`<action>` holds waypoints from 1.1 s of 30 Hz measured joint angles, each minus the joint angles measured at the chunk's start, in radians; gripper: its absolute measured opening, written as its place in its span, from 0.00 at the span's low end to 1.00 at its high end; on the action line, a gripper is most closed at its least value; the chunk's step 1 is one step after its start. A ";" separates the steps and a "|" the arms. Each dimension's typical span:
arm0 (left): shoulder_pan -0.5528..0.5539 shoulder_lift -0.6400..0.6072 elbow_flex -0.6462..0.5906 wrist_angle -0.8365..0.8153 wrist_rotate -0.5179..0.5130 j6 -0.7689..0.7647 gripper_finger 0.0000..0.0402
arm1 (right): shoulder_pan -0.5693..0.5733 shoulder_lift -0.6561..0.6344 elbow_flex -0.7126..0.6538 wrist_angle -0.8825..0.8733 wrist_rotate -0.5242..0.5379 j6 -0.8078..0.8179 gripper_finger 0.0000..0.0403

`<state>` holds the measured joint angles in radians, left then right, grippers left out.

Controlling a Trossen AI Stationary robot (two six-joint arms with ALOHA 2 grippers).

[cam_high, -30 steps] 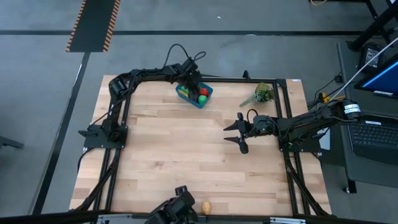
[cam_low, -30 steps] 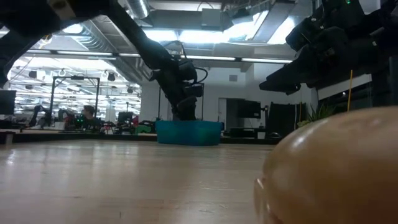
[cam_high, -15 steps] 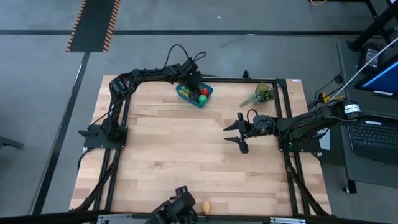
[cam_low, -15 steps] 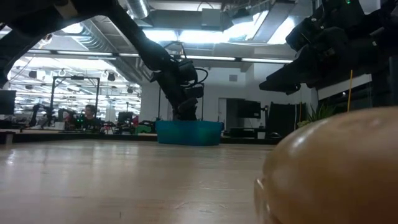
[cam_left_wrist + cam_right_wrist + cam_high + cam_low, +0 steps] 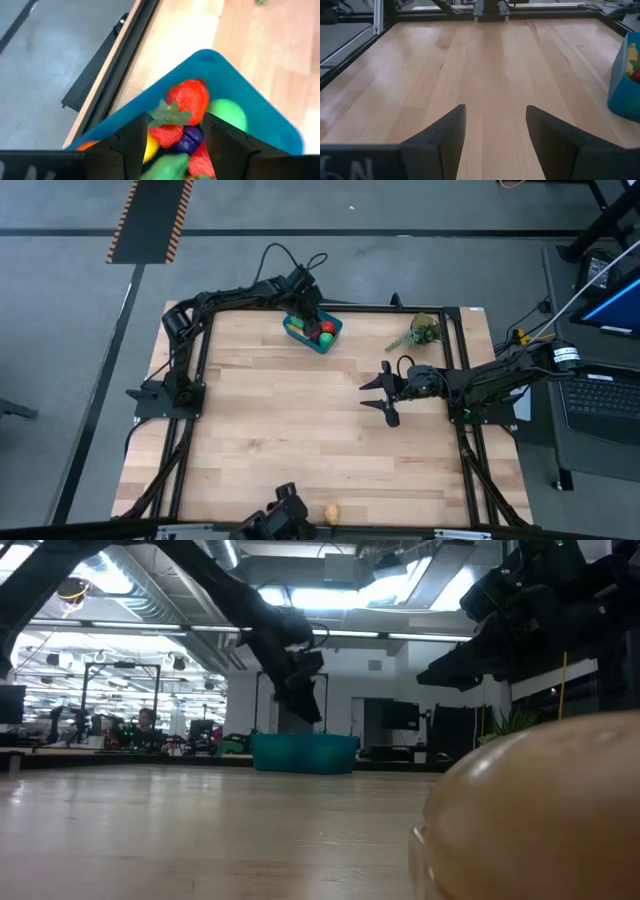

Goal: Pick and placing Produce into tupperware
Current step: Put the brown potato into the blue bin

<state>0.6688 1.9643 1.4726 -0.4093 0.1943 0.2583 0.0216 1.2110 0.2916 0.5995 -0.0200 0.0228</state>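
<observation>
While the left hand (image 5: 308, 313) hangs above the blue container (image 5: 312, 333) at the far edge of the table (image 5: 300, 420), its fingers (image 5: 131, 145) stand apart with nothing between them. The left wrist view looks straight down into the container (image 5: 270, 120), which holds a red strawberry (image 5: 187, 100) with a green leafy cap, a green ball (image 5: 227, 114), a small purple piece (image 5: 186, 142), something yellow (image 5: 149, 146) and more red pieces. The right hand (image 5: 385, 392) waits over the table's right half, well apart from the container, fingers (image 5: 440, 142) spread wide and empty. One tan egg-shaped piece (image 5: 330, 513) lies alone at the near edge of the table. A leafy sprig (image 5: 420, 332) sits by the far right corner.
</observation>
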 joint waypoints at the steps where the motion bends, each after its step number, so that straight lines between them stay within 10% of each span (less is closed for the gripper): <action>1: -0.001 -0.010 0.000 -0.018 0.001 -0.013 0.45 | 0.000 0.000 0.000 0.000 0.000 0.001 0.52; 11: -0.046 -0.186 -0.214 0.061 0.186 -0.031 0.45 | 0.000 0.000 0.000 0.003 0.000 -0.002 0.52; 21: -0.188 -0.629 -0.817 0.571 0.184 -0.229 0.44 | 0.000 0.000 0.000 0.042 0.000 -0.002 0.52; 33: -0.349 -1.157 -1.091 0.604 0.160 -0.283 0.44 | 0.002 0.000 0.113 -0.055 -0.120 0.062 0.52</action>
<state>0.3196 0.8070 0.3820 0.1947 0.3538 -0.0245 0.0237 1.2107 0.4047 0.5448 -0.1401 0.0848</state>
